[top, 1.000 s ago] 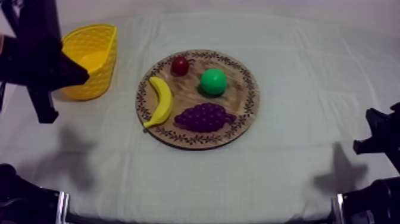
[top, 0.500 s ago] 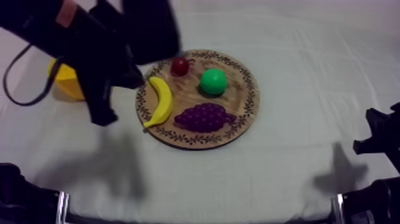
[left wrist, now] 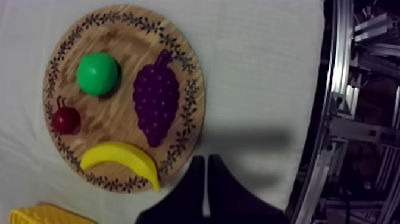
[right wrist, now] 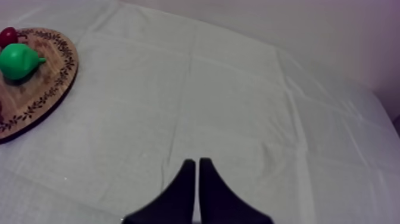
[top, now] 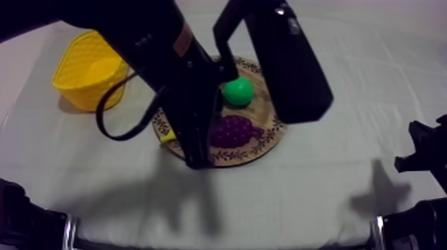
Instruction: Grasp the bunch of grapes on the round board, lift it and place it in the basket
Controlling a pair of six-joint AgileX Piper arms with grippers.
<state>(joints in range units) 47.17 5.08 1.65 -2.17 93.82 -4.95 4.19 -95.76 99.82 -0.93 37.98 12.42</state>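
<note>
1. Lying on the wooden board (left wrist: pixel 122 128), the bunch of grapes (left wrist: pixel 156 101) sits just ahead of the fingers of the left gripper (left wrist: pixel 206 159).
2. Those fingers are pressed together, tips just beside the board's rim and the banana (left wrist: pixel 119 159).
3. The fingers of the right gripper (right wrist: pixel 196 161) are pressed together too, over bare surface (right wrist: pixel 238 107).
4. The yellow basket (top: pixel 86 70) stands back beside the left fingers.

All on the board (left wrist: pixel 117 122): grapes (left wrist: pixel 156 104), banana (left wrist: pixel 119 159), pear (left wrist: pixel 96 73), small red fruit (left wrist: pixel 65 120). The basket (top: pixel 86 70) sits left of it.

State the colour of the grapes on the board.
Purple; the bunch of grapes shows best in the left wrist view.
</note>
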